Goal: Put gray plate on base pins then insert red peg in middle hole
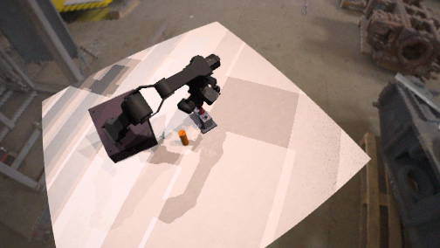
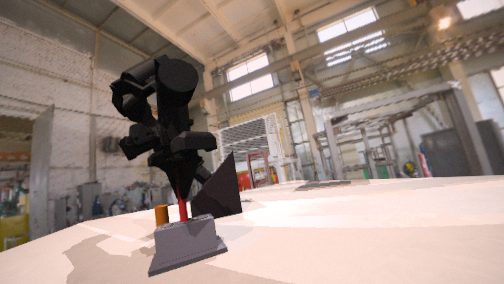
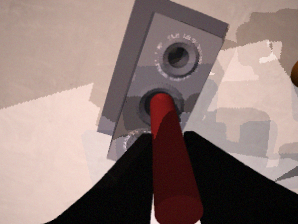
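The gray plate (image 1: pixel 207 122) (image 2: pixel 206 217) (image 3: pixel 140 77) lies flat on top of the base (image 2: pixel 220 246) (image 3: pixel 126 65); the two pins cannot be made out. My gripper (image 1: pixel 201 104) (image 2: pixel 183 196) (image 3: pixel 167 141) is shut on the red peg (image 1: pixel 201 110) (image 2: pixel 183 211) (image 3: pixel 164 112), above the plate. The peg points downward, and its lower end is at the plate's middle hole. Most of its length stands out above the plate. How far its tip is inside the hole cannot be told. One outer hole shows whole in the wrist view; the other is partly hidden by a finger.
An orange cylinder (image 1: pixel 183 138) (image 2: pixel 161 215) (image 3: pixel 295 74) stands upright on the table beside the base, toward the arm's mount. The dark mounting block (image 1: pixel 131 146) (image 2: pixel 222 195) of the arm is behind it. The arm reaches over the table from there.
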You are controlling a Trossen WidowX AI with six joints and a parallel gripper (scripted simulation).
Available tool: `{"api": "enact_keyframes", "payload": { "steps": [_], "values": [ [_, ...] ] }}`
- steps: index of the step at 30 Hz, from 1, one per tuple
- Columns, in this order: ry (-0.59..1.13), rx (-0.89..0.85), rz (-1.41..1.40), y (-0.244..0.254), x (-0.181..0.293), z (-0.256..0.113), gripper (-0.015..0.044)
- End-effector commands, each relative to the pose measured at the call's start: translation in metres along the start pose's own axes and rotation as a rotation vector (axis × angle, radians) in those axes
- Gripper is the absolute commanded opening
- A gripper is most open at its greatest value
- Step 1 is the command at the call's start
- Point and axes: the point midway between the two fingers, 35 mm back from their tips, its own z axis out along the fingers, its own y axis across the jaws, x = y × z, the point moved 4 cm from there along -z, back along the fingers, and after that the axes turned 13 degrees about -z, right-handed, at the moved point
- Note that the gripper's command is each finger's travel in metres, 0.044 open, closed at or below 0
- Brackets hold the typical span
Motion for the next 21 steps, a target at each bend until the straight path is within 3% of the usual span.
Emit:
{"api": "enact_keyframes", "payload": {
  "steps": [1,16,21],
  "values": [
    [0.000,0.000,0.002,0.0003,0.0001,0.0005,0.0000],
    [0.001,0.002,0.000,0.0010,0.0004,0.0016,0.0000],
    [0.001,0.002,0.000,0.0010,0.0004,0.0016,0.0131]
  ]
}}
